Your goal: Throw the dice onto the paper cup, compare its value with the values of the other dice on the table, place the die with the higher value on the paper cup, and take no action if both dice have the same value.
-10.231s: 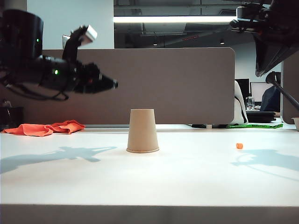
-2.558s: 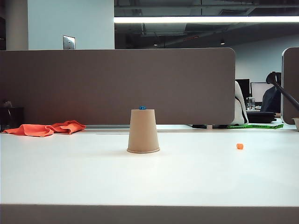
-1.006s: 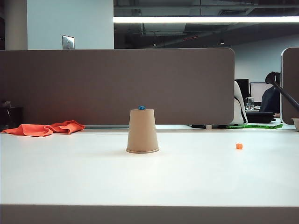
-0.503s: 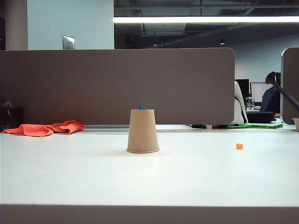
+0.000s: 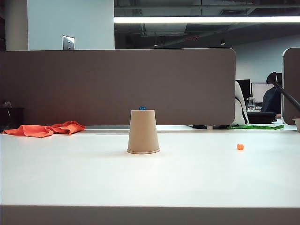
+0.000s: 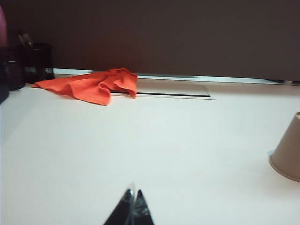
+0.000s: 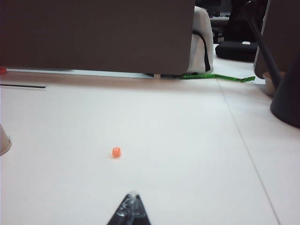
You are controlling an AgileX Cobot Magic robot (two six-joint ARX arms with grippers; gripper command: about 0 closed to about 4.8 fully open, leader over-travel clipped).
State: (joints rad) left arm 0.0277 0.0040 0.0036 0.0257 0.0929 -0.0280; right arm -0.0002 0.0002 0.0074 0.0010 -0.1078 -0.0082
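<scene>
Notably, blue die [image 5: 142, 108]: sat atop upturned paper cup [image 5: 143, 131], frame centre.
Orange die [image 5: 240, 146]: on table [image 5: 150, 178], right of cup, well apart.
Left gripper [image 6: 132, 210]: clenched, empty, above table.
Right gripper [image 7: 131, 206]: clenched, empty, raised well back from orange die.

Two dice [image 5: 142, 108] (one cup [image 5: 143, 131])

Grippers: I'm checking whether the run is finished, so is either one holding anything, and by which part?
Nothing is held. The left gripper and right gripper are shut and empty; the tiny blue die sits on the upturned tan paper cup.
</scene>
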